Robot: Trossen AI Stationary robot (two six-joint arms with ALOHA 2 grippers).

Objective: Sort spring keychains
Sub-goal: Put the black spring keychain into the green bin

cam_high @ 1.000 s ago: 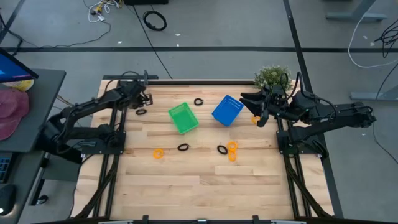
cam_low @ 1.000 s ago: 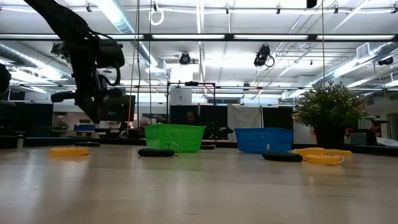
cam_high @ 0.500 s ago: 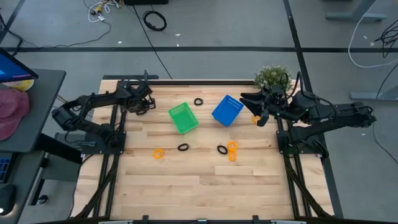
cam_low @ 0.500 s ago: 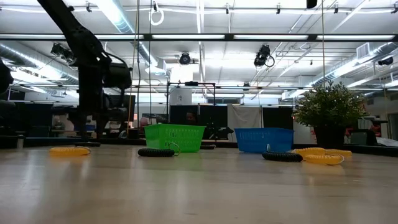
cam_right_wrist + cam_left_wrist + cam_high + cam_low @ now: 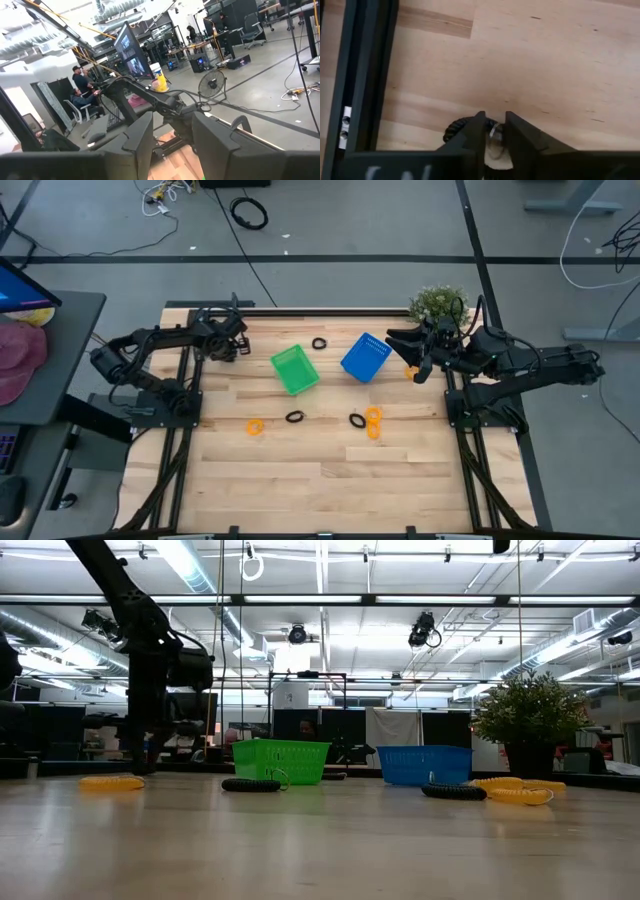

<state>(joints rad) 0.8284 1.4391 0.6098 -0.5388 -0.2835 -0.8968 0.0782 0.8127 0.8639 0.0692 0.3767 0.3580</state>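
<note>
My left gripper (image 5: 226, 350) points down at the table's far left, closing around a black spring keychain (image 5: 453, 131) that lies on the wood; the high view hides it under the gripper. My right gripper (image 5: 412, 368) is raised and level at the far right, open, with nothing between its fingers (image 5: 141, 134). Other black spring keychains (image 5: 319, 343) (image 5: 294, 417) (image 5: 357, 420) and orange ones (image 5: 256, 426) (image 5: 373, 422) (image 5: 409, 370) lie flat on the table. A green basket (image 5: 294, 369) and a blue basket (image 5: 365, 357) stand mid-table. My left gripper has the keychain's silver metal ring (image 5: 495, 140) between its two closing fingers, coming from above and pointing steeply down. The black coil (image 5: 451, 134) sticks out beside one finger and lies on the table.
A potted plant (image 5: 438, 304) stands at the far right corner beside my right arm. Dark frame rails (image 5: 185, 395) (image 5: 455, 405) run along both sides. The near half of the table is bare wood (image 5: 320, 480).
My left gripper has come down from above the table onto the black keychain at the far left and tipped more steeply downward. In the low view its fingers were nearly shut half a second ago and now stand slightly apart, closing.
</note>
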